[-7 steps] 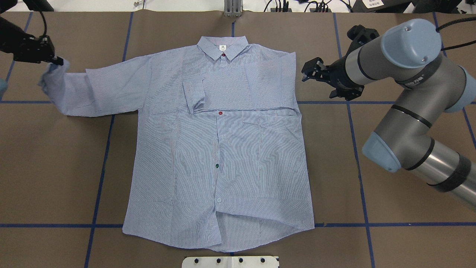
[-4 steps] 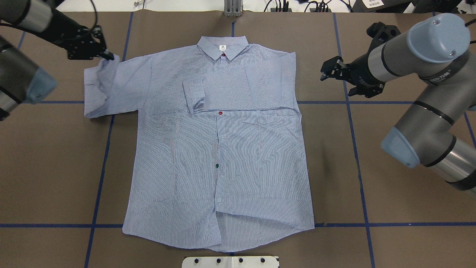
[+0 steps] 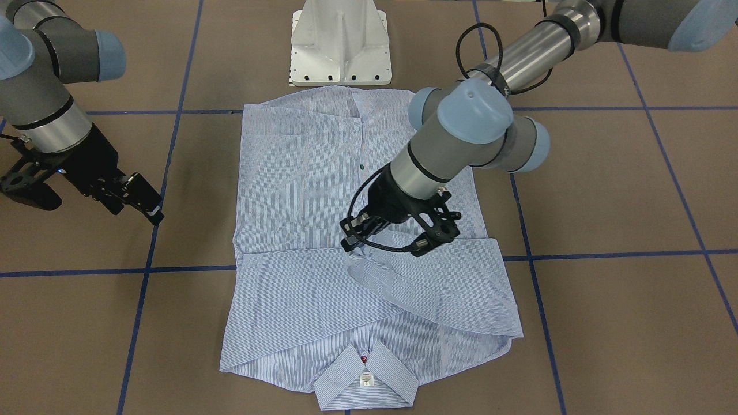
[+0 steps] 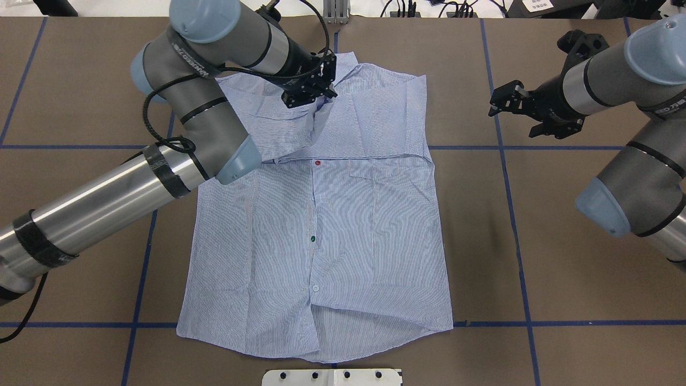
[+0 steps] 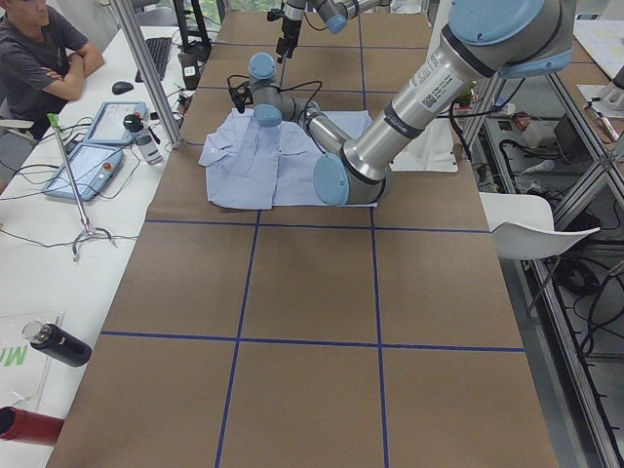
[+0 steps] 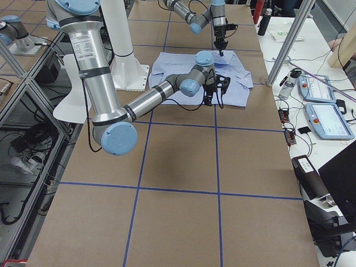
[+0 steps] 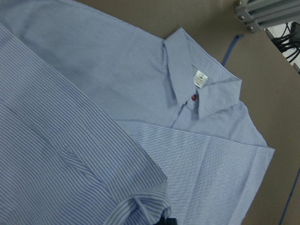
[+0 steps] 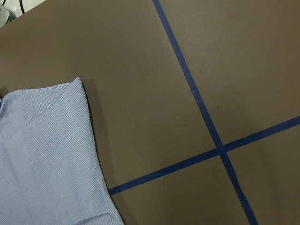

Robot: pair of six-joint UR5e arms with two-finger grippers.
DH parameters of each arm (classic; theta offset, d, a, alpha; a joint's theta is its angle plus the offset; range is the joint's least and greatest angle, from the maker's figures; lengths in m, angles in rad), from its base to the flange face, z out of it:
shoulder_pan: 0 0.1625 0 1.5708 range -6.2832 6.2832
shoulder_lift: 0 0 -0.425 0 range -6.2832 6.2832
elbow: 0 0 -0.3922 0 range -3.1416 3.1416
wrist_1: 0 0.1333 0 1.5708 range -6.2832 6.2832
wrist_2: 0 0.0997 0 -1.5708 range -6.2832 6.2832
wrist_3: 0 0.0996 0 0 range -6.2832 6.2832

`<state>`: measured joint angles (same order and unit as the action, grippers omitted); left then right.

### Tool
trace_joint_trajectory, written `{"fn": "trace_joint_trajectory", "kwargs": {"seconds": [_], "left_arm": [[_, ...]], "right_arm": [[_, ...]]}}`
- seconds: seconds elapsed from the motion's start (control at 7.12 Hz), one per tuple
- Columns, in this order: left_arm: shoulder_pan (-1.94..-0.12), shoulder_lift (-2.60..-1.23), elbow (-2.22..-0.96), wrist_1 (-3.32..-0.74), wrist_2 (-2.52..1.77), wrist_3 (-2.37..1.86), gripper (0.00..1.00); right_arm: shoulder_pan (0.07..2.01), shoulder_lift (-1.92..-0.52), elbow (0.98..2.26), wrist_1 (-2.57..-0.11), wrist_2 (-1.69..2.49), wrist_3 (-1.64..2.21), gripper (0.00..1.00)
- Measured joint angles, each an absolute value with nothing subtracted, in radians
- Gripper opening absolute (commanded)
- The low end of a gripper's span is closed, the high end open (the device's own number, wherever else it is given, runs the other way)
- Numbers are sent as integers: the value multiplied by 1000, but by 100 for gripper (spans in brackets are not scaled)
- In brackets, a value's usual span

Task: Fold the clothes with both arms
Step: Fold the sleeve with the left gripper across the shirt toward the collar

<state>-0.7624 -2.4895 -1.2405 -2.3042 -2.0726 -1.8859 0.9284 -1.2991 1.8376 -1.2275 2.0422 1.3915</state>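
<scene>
Item: pinstriped shirt point(image 4: 348, 230). Lies front-up in the middle of the table point(image 4: 536, 241), with the collar point(image 3: 366, 374) at the side far from the robot's base and the hem nearest it.

Handling, as judged: light, limp, no stiffness of its own. Likely to sag between any two holds and to crease readily. Not fragile, the buttons being the only hard points. Best taken at the firmer doubled edges (cuff, shoulder seam, hem corners), pinching through all layers rather than mid-panel.

Right sleeve point(image 4: 375, 123): folded flat across the chest.

Left sleeve point(image 4: 284, 128): raised off the chest, draping in a slack fold from its cuff.

Left end effector point(image 4: 323, 99): clenched on the left sleeve at the cuff, held well above the chest beside the collar. Left arm point(image 4: 107, 198) reaches in over the shirt's shoulder, wrist bent downward.

Right end effector point(image 4: 517, 110): released, jaws apart, grasping nothing. Hovers over bare table, near the shirt's other shoulder edge but apart from it. Right arm point(image 4: 632, 177) stands clear of the cloth.

Judgement: second sleeve fold in hand, body folds not yet made.
</scene>
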Motion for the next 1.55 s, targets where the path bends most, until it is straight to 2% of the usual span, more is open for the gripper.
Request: {"fn": "trace_joint_trajectory", "kwargs": {"seconds": [0.42, 0.56, 0.7, 0.84, 0.98, 1.12, 1.4, 1.55], "left_arm": [[-727, -2539, -1227, -2311, -2028, -1917, 0], [-713, -2542, -1226, -2313, -2010, -1917, 3], [-699, -2543, -1226, -2316, -1991, -1917, 46], [-688, -2543, -1226, -2323, -1975, -1916, 77], [-681, -2542, -1226, -2330, -1967, -1916, 94], [-677, -2543, -1226, -2333, -1963, -1916, 99], [-678, -2540, -1246, -2332, -1965, -1907, 98], [-683, -2505, -1296, -2326, -1968, -1900, 98]], "right_arm": [[929, -1293, 1839, -1229, 2036, 1391, 100], [929, -1292, 1839, -1229, 2035, 1392, 100], [928, -1291, 1839, -1229, 2033, 1392, 100], [927, -1290, 1838, -1229, 2027, 1393, 100], [927, -1292, 1840, -1228, 2023, 1397, 100], [927, -1300, 1850, -1228, 2022, 1405, 100], [887, -1311, 1884, -1228, 2016, 1505, 100], [829, -1318, 1920, -1229, 1994, 1603, 100]]}}
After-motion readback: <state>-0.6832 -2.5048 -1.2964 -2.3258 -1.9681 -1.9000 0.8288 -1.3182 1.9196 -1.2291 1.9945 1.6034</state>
